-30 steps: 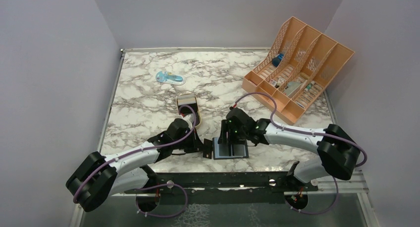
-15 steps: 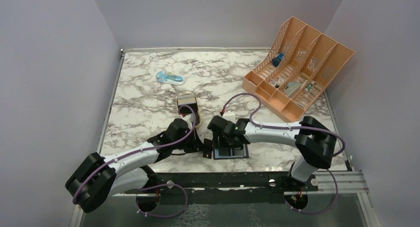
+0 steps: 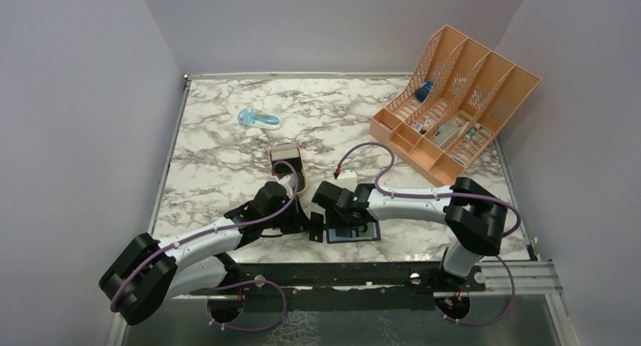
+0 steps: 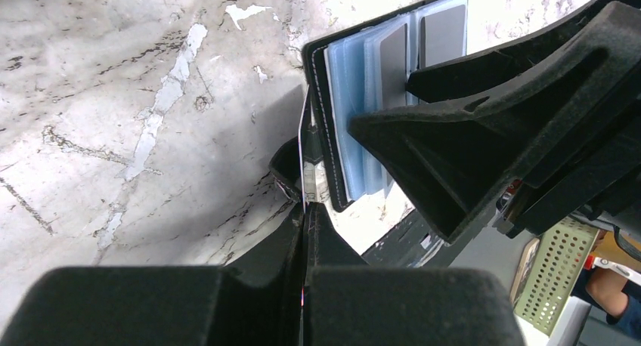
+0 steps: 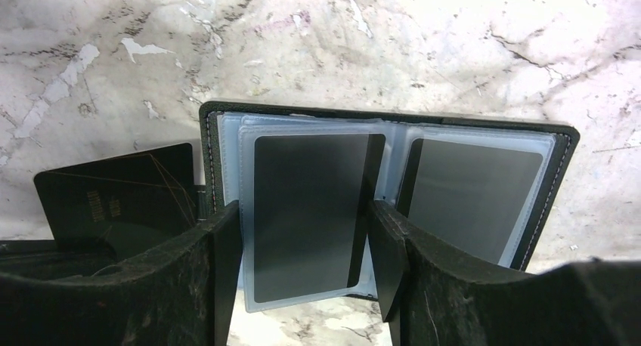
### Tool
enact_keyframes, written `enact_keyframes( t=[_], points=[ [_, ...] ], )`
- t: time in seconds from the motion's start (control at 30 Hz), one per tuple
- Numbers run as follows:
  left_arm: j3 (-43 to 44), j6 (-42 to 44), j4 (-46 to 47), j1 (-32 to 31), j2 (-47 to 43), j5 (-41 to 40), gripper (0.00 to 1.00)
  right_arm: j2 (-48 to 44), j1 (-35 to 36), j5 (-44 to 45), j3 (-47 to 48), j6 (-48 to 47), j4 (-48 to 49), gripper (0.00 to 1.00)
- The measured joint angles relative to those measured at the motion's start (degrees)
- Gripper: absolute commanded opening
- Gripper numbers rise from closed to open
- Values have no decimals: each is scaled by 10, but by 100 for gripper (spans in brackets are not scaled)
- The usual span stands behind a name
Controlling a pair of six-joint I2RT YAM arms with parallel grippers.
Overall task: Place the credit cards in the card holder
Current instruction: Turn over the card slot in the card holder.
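Looking at the wrist views, your left gripper (image 4: 304, 236) is clamped tight on a credit card (image 5: 121, 199). It's a dark one with faint gold lettering, held on edge, so the left wrist camera only catches it as a thin line between the fingers. The card sits just beside the outer edge of the card holder (image 5: 317, 187). It's very close, but I can't tell if it's actually touching the black cover.

The card holder lies open flat on the marble table (image 3: 219, 157), near the front edge between the two arms. It's black outside with pale blue see-through sleeves inside, and the two sleeves on show each have a dark rectangle in them.

Your right gripper (image 5: 306, 244) is spread wide with nothing pinched in it. Its fingers (image 5: 223, 270) come down on either side of the sleeve nearest the held card, one by the outer edge and one by the spine, tips right at the holder. I can't say for sure whether they're pressing on it.

Further back, a gold tin (image 3: 288, 165) sits just behind your left wrist. A small blue thing (image 3: 259, 118) lies well apart toward the far left. An orange slotted organizer (image 3: 453, 97) with bits and pieces in it stands at the far right corner.
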Motion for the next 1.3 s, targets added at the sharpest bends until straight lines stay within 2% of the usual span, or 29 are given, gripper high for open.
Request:
enact_keyframes(
  t=[0.47,0.63,0.77,1.3],
  points=[
    [0,0,0,0,-1,-3,0,-60,0,-1,-52,-14,51,56],
    [0,0,-1,0,-5,-6,0,-60,0,0,-56,-16,54,62],
    [0,0,-1,0,-5,-7,0,-48,0,0,-47,-14,41,62],
    [0,2,-1,0,-7,-9,0,-44,0,4,-57,-13,55,46]
  ],
)
